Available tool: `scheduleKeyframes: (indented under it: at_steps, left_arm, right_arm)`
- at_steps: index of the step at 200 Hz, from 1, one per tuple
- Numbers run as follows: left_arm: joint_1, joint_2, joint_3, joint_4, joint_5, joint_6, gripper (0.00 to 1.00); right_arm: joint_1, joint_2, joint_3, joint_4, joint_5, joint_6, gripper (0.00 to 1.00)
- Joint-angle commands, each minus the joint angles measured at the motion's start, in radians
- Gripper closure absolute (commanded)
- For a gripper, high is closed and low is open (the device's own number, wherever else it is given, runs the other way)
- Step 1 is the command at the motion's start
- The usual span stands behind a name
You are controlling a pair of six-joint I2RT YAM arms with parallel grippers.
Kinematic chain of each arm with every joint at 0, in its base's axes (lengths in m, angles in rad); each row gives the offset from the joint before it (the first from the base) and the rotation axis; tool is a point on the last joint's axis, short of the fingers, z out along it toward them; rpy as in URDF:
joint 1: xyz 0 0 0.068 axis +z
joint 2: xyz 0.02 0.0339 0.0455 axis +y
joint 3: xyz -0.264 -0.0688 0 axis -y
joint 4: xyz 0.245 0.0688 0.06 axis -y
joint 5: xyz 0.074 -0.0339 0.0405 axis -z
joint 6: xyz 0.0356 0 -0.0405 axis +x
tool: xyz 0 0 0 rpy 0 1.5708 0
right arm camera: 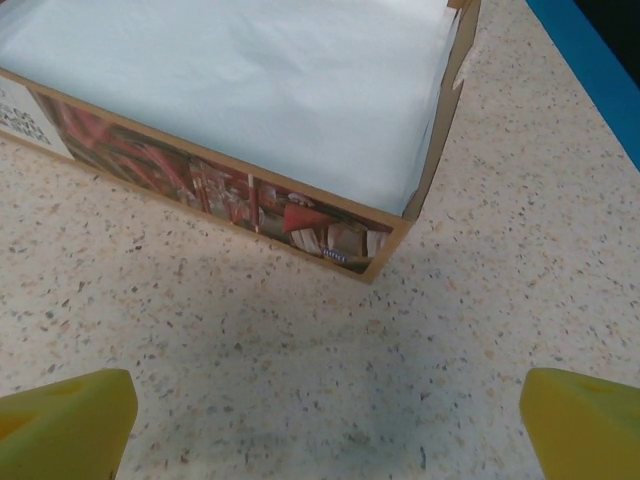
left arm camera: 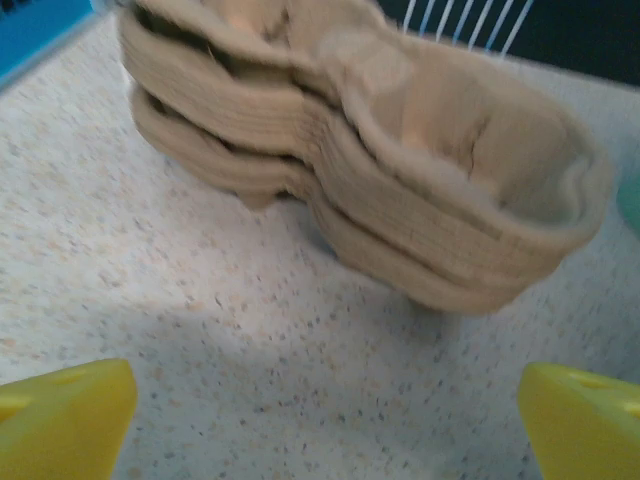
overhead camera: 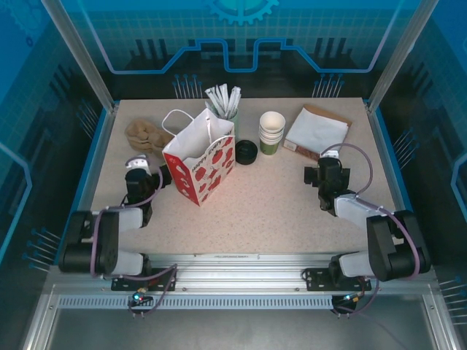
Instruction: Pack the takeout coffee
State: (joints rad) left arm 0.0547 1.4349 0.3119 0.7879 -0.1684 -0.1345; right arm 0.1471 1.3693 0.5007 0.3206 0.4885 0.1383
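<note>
A round black lid [overhead camera: 246, 152] lies on the table just right of the paper bag [overhead camera: 201, 164], which is white with a red fruit print and stands open. The green takeout coffee cups are in plain view, stacked right of the lid. My left gripper [overhead camera: 146, 162] [left arm camera: 325, 430] is open just above the bare table, left of the bag, facing a stack of pulp cup carriers [left arm camera: 380, 150]. My right gripper [overhead camera: 325, 157] [right arm camera: 325, 430] is open too, low over the table at the near corner of a napkin box [right arm camera: 250, 90]. Nothing sits between either pair of yellow fingers [left arm camera: 60, 410] [right arm camera: 580, 410].
A stack of white-rimmed green cups [overhead camera: 271, 133] stands right of the lid. A pale-green cup of white sticks [overhead camera: 225, 102] is behind the bag. The cup carriers [overhead camera: 146, 135] are at back left and the napkin box [overhead camera: 317, 130] at back right. Blue rails edge the table.
</note>
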Motion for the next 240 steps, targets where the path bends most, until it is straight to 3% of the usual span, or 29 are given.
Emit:
scheduleKeyframes:
  at_steps: [1, 13, 24, 36, 105, 155, 186, 240]
  left_arm:
    - [-0.009, 0.035, 0.004, 0.173, 0.069, 0.057, 0.01]
    - [-0.008, 0.061, 0.009, 0.176, 0.091, 0.061, 0.01]
    - [-0.013, 0.135, 0.001, 0.294, 0.102, 0.081, 0.01]
    - [-0.026, 0.097, 0.026, 0.174, 0.101, 0.087, 0.01]
    - [-0.050, 0.113, 0.058, 0.142, 0.064, 0.112, 0.01]
    - [-0.092, 0.113, 0.015, 0.226, 0.073, 0.171, 0.01]
    - [-0.078, 0.114, 0.064, 0.135, 0.093, 0.160, 0.01]
    - [-0.076, 0.114, 0.069, 0.130, 0.092, 0.156, 0.01]
  right_arm:
    - [-0.024, 0.019, -0.021, 0.237, -0.070, -0.055, 0.00]
    - [-0.041, 0.044, -0.039, 0.306, -0.110, -0.064, 0.00]
    - [-0.051, 0.084, -0.046, 0.355, -0.146, -0.067, 0.00]
    - [-0.050, 0.089, -0.033, 0.330, -0.176, -0.079, 0.01]
    - [-0.062, 0.130, -0.078, 0.451, -0.303, -0.122, 0.01]
    - [-0.062, 0.134, -0.087, 0.466, -0.307, -0.124, 0.00]
    - [-0.063, 0.134, -0.087, 0.466, -0.309, -0.124, 0.00]
    - [-0.062, 0.134, -0.087, 0.466, -0.308, -0.124, 0.00]
